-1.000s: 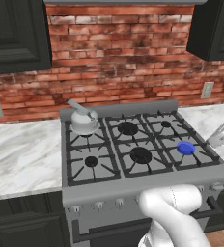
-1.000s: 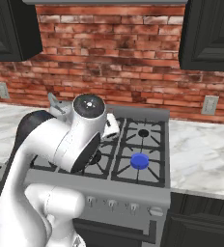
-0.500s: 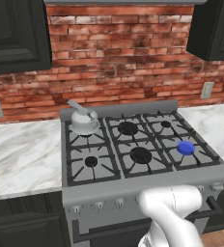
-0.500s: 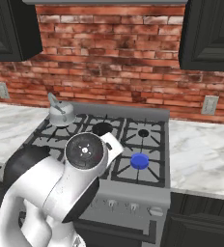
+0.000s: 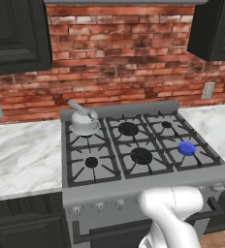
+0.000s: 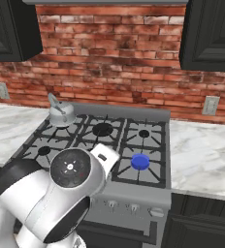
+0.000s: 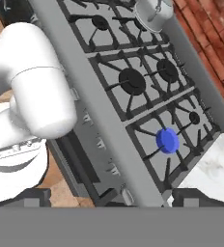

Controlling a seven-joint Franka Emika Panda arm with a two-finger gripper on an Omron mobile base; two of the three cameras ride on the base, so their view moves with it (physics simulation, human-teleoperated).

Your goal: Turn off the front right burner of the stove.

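In the left base view you see the stove (image 5: 143, 160) square ahead, and the front right burner (image 5: 186, 148) glows blue at its near right corner, so it is lit; the white arm crosses the stove's front by the silver knobs (image 5: 100, 207); a grey kettle (image 5: 84, 120) sits on the back left grate. In the right base view the arm's big joint has dropped and rolled toward you, uncovering the burners it hid a second ago; the blue disc is plain. In the hand view you look down along the front edge, the burner's own knob (image 7: 127, 195) near the bottom; you cannot tell how far the claw is open. I judge the reach barely begun.
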